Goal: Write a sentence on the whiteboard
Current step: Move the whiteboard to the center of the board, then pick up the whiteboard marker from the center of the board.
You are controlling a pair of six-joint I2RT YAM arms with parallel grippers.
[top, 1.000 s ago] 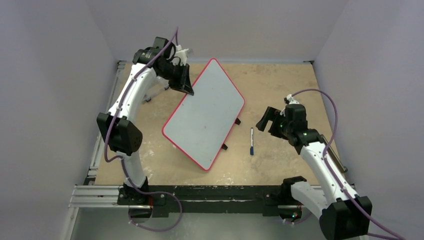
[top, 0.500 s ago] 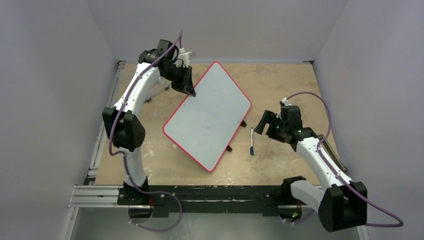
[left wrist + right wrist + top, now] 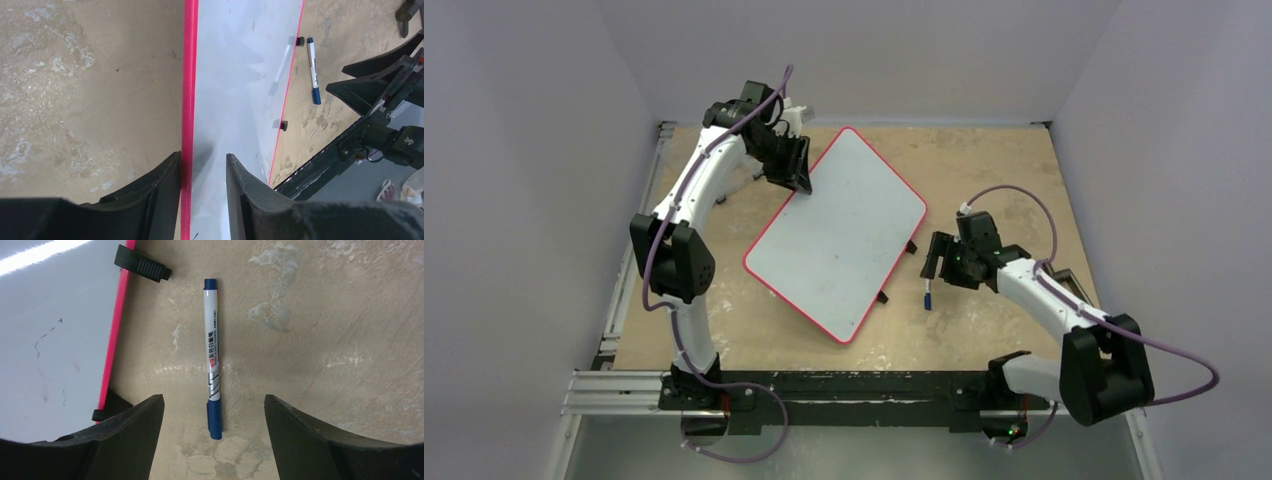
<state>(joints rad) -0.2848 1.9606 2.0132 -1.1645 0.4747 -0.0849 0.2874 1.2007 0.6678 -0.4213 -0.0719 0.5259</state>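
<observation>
The whiteboard, white with a thin red rim, lies at a slant in the middle of the table, raised on its black feet. No blue sentence shows on it, only faint smudges. My left gripper is at its far left edge, its fingers either side of the red rim and opening. A blue-capped white marker lies on the table right of the board. My right gripper hovers over it, open and empty, with the marker centred between the fingers.
Two black feet stick out from the board's right edge near the marker. A metal rail with the arm bases runs along the near edge. Grey walls close in the table on three sides.
My left gripper has shifted the board a little to the right. My right gripper has moved left and down over the marker.
</observation>
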